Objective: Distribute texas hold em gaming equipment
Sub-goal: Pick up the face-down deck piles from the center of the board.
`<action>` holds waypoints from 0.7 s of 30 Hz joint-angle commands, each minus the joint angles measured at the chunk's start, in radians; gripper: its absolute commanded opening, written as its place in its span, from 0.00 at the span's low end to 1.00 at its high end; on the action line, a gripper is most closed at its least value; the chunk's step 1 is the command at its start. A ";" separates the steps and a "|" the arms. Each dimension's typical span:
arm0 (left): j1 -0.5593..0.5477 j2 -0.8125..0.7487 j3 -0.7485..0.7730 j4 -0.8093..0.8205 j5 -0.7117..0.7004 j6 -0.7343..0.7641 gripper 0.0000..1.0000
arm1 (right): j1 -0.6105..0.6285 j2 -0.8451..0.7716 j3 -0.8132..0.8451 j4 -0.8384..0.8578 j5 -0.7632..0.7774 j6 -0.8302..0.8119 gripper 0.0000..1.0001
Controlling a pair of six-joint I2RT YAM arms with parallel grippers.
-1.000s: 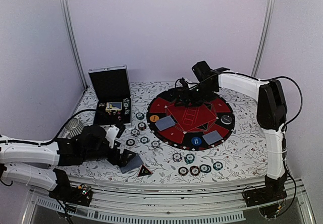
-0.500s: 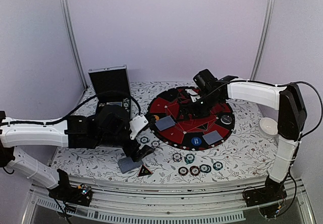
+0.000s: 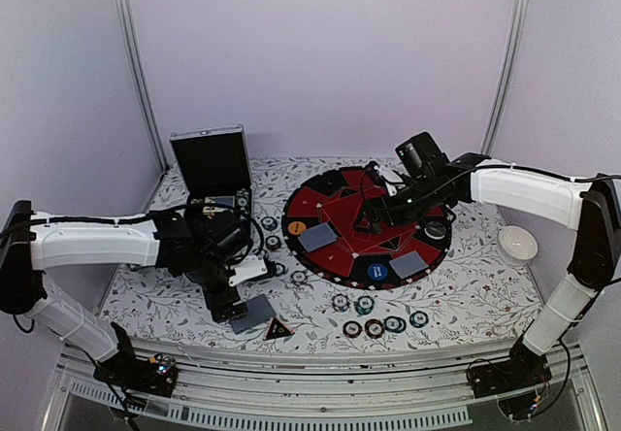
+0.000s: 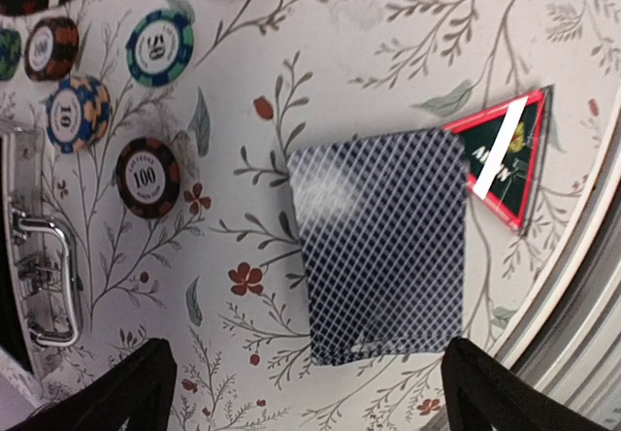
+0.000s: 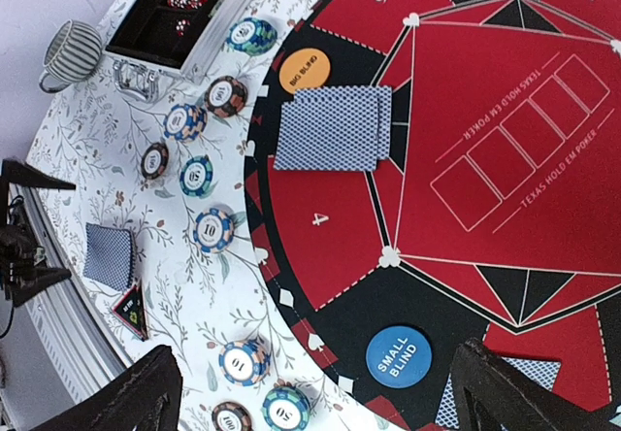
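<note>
Roughly halfway, I'd say: cards and buttons sit on the mat, and another card lies on the tablecloth beside the triangle, under the left gripper, jaws apart and empty. The right gripper hangs over the mat, also spread wide, with chips scattered off the mat.

Your left arm and right arm wear smooth white shells between black joints, with black cables looping alongside. Your left pincer has matte black, wedge-shaped fingers. Both bases are black.
</note>
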 commanded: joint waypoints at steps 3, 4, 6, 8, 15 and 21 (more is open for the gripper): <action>0.051 0.052 -0.057 0.069 0.068 0.066 0.98 | -0.001 -0.024 -0.046 0.043 -0.010 -0.015 0.99; 0.052 0.059 -0.063 0.080 0.105 0.082 0.98 | -0.001 -0.025 -0.050 0.047 -0.012 -0.014 0.99; 0.054 0.075 -0.071 0.086 0.156 0.103 0.98 | -0.002 -0.029 -0.055 0.053 -0.013 -0.012 0.99; 0.060 0.093 -0.065 0.075 0.184 0.113 0.98 | -0.002 -0.032 -0.060 0.053 -0.012 -0.010 0.99; 0.078 0.147 -0.066 0.068 0.225 0.130 0.98 | -0.002 -0.033 -0.064 0.055 -0.010 -0.003 0.99; 0.080 0.198 -0.066 0.081 0.247 0.131 0.98 | -0.002 -0.034 -0.066 0.053 -0.010 -0.004 0.99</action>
